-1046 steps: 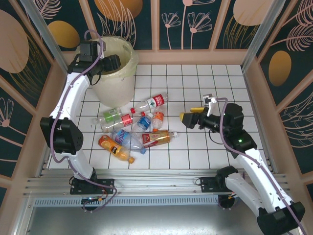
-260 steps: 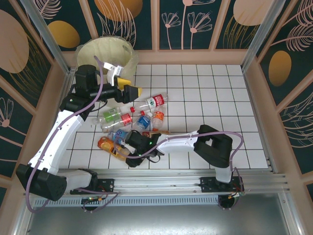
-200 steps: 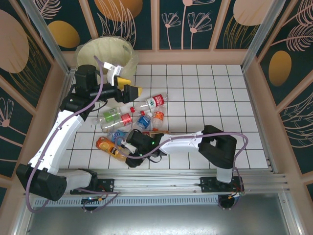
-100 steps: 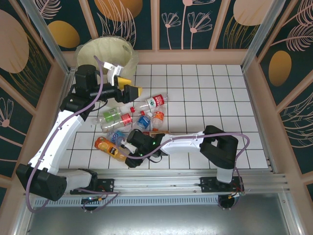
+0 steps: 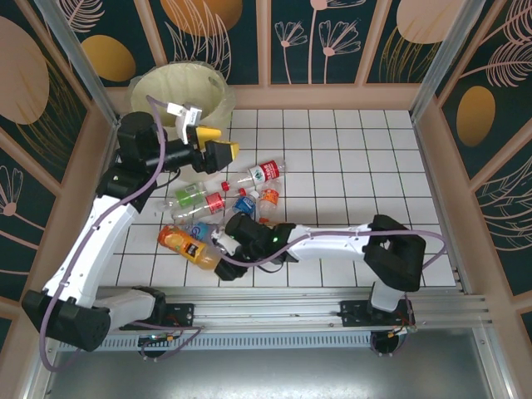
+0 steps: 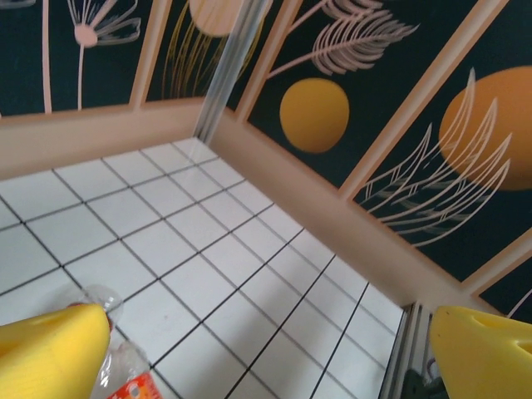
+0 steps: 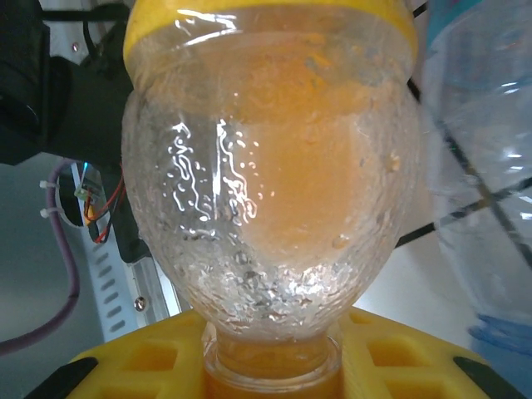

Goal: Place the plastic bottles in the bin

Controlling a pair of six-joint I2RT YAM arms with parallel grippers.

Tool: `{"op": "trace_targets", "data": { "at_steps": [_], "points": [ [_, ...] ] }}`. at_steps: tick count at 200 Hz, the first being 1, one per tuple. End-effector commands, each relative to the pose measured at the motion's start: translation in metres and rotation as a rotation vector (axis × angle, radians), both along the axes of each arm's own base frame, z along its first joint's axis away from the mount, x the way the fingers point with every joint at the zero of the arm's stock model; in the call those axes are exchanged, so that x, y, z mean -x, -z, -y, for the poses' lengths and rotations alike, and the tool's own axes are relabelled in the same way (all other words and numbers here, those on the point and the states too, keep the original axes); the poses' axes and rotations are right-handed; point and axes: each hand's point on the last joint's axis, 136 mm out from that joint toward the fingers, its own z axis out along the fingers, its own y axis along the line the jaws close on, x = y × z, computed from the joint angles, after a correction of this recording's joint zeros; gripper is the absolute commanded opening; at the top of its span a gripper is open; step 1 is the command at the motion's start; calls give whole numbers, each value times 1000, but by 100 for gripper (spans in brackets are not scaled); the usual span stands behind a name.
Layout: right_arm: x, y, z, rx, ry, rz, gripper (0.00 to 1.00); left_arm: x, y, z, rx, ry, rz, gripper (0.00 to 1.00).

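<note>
Now the right jaws grip an orange bottle (image 7: 266, 208). The left jaws gape wide, the bottles well below.

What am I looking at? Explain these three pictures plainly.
Two white robot arms are bolted at the near edge of a tiled table. The overhead picture looks down on both; the other two come from a camera on each wrist. Small plastic bottles lie clustered, and a cream bin stands at the far left. The right hand is closed on an orange bottle, seen close up in the right wrist picture. The left hand hangs open near the bin, holding nothing.
</note>
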Motion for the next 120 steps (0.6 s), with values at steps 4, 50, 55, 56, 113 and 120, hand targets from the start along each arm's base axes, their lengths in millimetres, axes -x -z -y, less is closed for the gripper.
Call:
{"op": "trace_targets", "data": {
  "at_steps": [4, 50, 55, 56, 113, 120],
  "points": [
    [-13, -28, 13, -83, 45, 7, 33, 9, -35, -2, 94, -6, 73, 99],
    [-52, -42, 72, -109, 223, 36, 33, 8, -43, -7, 178, -46, 41, 98],
    [-57, -43, 80, -112, 247, 42, 33, 8, -42, -6, 188, -46, 33, 98],
    [-57, -45, 81, -115, 251, 43, 33, 7, -41, -6, 190, -48, 29, 98],
    [-111, -72, 156, -135, 536, 138, 32, -3, 3, 3, 260, -130, -157, 98],
    [-116, -76, 162, -146, 560, 147, 32, -5, 13, 7, 256, -138, -189, 98]
  ]
}}
